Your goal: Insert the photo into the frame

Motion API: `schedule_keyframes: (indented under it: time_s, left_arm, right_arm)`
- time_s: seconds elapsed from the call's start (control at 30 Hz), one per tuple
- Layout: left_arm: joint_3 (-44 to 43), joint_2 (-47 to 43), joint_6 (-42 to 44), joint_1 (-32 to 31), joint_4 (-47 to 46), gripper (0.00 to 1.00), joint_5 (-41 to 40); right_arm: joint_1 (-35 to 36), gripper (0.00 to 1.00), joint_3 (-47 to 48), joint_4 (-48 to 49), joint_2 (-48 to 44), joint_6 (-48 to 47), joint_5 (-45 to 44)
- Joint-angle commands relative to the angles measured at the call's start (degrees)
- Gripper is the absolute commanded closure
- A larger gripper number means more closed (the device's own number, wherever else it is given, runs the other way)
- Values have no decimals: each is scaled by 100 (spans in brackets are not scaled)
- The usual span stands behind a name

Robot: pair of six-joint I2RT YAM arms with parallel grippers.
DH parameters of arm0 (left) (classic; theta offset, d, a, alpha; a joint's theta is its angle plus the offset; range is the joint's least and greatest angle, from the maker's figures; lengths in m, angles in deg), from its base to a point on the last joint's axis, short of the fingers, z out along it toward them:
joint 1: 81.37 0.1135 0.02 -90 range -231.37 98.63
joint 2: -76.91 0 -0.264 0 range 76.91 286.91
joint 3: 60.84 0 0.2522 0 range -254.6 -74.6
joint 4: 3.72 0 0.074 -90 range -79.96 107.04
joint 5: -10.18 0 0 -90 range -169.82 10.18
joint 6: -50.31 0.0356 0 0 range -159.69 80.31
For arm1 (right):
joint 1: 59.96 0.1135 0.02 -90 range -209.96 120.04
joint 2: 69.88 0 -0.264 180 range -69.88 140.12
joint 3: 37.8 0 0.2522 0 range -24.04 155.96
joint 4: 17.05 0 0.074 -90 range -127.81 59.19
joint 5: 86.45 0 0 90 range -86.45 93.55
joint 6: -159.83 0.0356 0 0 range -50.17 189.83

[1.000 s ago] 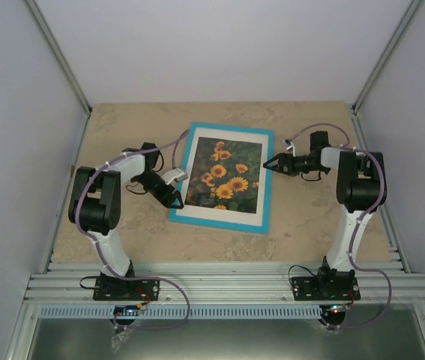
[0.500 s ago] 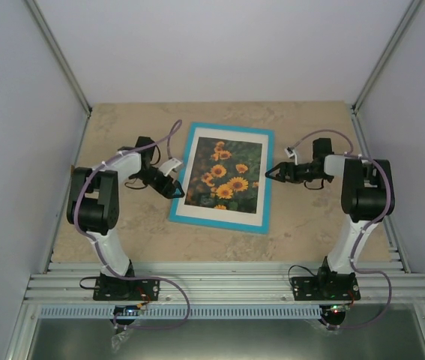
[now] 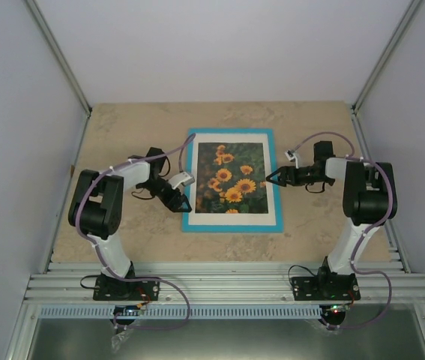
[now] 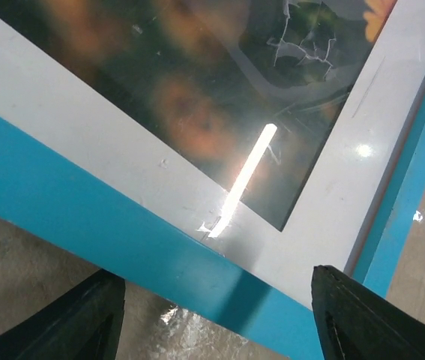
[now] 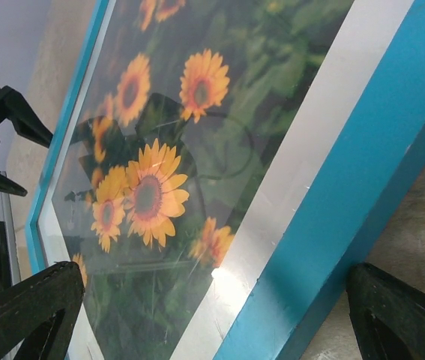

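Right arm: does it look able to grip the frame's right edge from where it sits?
Probably yes. The open right claw straddles that edge of the frame, with nothing in between. The frame lies flat on the table, though, so getting under it may be awkward.

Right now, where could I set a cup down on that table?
Bare table between the frame and back wall, and between frame and rail. Crowded: the frame's sides, left end effector and right end effector there.

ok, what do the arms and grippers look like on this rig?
Left arm and right arm: white links, bulky black joint housings, black base plates. A thin purple cable loops along each. Left gripper and right gripper: black, tapered pointed fingers.
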State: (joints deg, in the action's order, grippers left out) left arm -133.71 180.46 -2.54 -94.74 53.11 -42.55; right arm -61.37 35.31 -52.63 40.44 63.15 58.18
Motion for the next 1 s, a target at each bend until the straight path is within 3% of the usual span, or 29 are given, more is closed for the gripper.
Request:
schedule_keyframes:
  time_s: [0.0, 0.1, 0.2, 0.43, 0.73, 0.8, 0.97]
  left_arm:
    - [100, -125, 0, -22, 1, 29, 39]
    - [-24, -223, -221, 89, -54, 23, 37]
    - [-323, -347, -497, 438, -103, 2, -31]
    - [-1806, -515, -1227, 1037, -212, 1, -925]
    - [-5070, 1061, -2351, 1802, 1259, 1, -1380]
    - [-5063, 1193, -2652, 2040, 1201, 0, -1252]
    - [-4111, 869, -3127, 2198, 482, 1, -1468]
  right_arm:
    - [9, 3, -238, -553, 115, -54, -582]
    - [9, 3, -204, -625, 40, -96, -608]
    - [-97, 3, -44, -748, -161, -202, -728]
    - [-695, 2, 569, -983, -717, -598, -971]
    - [-1569, 2, 1221, -1045, -1664, -1128, -1113]
    - [-1751, 2, 1087, -934, -1928, -1220, -1222]
    - [-2019, 2, 405, -545, -2570, -1254, -1432]
